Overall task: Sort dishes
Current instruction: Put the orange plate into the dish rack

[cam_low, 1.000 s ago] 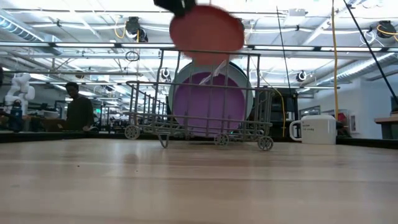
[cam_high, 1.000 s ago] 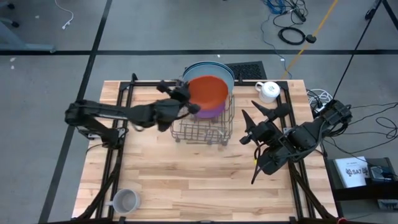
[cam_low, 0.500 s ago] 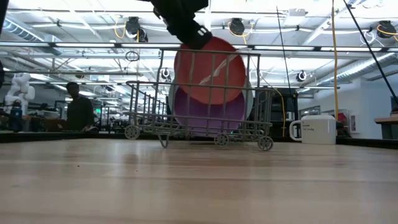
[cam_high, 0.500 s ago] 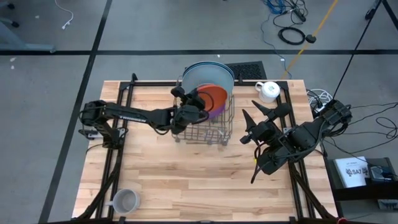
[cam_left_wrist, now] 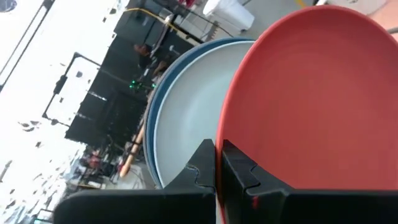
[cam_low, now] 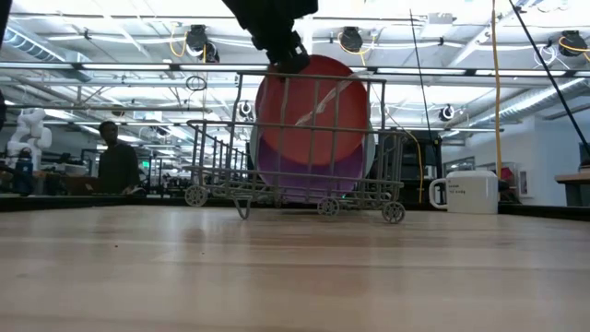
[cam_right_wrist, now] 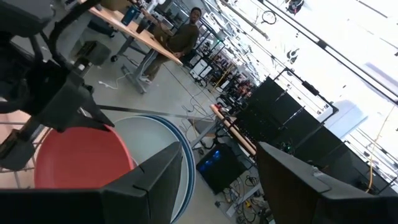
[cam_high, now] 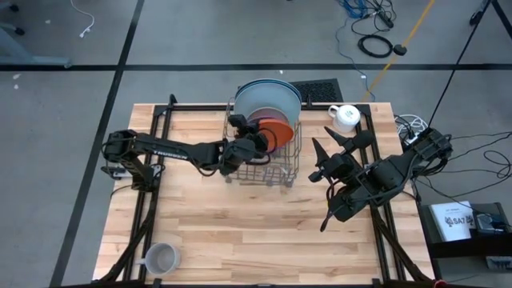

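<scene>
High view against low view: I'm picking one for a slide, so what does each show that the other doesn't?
Only the high view shows the grey mug at the table's near corner, the waiting right gripper open beside the rack, and both whole arms. Only the low view shows a person in the room. Both show the wire rack, the orange plate held in the left gripper, and the white mug.
</scene>
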